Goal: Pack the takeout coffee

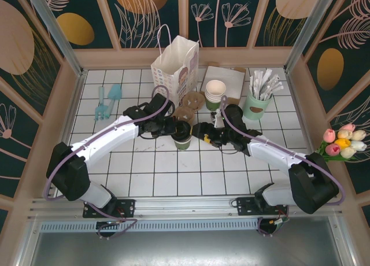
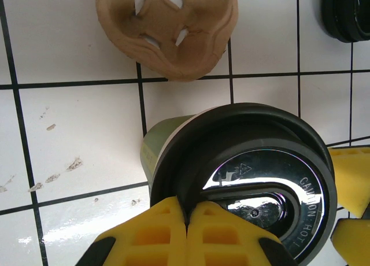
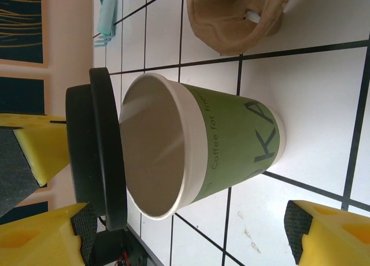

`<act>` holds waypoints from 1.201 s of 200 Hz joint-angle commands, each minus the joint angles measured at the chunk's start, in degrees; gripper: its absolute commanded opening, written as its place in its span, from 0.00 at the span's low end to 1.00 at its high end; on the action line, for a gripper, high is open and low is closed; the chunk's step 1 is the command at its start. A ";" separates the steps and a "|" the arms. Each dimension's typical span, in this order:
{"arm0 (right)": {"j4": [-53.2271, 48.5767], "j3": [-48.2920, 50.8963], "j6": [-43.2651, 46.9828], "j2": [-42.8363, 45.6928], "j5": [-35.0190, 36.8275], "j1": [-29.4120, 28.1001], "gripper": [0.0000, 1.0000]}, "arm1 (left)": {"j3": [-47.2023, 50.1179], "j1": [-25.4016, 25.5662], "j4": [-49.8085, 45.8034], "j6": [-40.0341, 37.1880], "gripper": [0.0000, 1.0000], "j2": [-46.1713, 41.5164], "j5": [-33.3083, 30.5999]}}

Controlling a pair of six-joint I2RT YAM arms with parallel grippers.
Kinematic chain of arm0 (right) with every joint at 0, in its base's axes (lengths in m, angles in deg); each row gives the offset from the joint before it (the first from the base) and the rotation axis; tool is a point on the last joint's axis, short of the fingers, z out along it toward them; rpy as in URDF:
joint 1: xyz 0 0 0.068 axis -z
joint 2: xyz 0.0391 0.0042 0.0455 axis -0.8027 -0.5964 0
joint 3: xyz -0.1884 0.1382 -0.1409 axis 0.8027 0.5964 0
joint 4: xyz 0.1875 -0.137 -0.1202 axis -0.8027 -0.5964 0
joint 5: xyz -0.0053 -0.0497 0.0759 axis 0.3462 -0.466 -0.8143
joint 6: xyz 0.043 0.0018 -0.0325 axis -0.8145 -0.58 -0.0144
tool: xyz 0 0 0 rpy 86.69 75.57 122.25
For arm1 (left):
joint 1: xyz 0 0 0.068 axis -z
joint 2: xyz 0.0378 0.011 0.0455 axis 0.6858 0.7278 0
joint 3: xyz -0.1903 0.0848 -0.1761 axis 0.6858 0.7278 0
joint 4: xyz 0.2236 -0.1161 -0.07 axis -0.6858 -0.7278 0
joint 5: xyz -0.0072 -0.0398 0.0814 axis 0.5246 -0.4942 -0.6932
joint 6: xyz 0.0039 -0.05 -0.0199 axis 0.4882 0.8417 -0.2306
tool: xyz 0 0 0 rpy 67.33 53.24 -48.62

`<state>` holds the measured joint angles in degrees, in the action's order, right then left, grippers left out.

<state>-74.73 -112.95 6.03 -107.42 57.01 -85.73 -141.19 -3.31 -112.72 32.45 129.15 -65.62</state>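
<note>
While the black lid (image 2: 260, 179) is pinched at its rim by the closed left gripper (image 2: 188, 211), it is held ajar at the mouth of the green paper cup (image 3: 231, 144), which stands untouched between the wide-spread fingers of the right gripper (image 3: 191, 222). If the lid is pressed down askew, the unbraced cup could be tipped or its rim crushed.

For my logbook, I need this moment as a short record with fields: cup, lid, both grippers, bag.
cup: green cup upright, mouth partly uncovered
lid: black lid tilted against the cup's rim, not seated
left gripper: shut on the lid's edge
right gripper: open, near the cup, not touching
bag: white paper bag stands behind, apart from the cup
</note>
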 commanded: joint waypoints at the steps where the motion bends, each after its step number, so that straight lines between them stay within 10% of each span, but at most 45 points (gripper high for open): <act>1: 1.74 -1.25 -0.08 -0.15 -1.04 -0.38 0.86 | -1.57 0.27 -1.77 -1.53 0.00 1.32 0.63; 240: 2.24 -1.84 -0.06 -2.78 -2.70 -0.53 0.82 | -5.40 0.33 -2.03 -4.37 0.00 7.51 3.02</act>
<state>-74.47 -113.76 6.05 -109.67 55.65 -85.75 -144.89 -3.31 -114.80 29.19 134.99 -63.92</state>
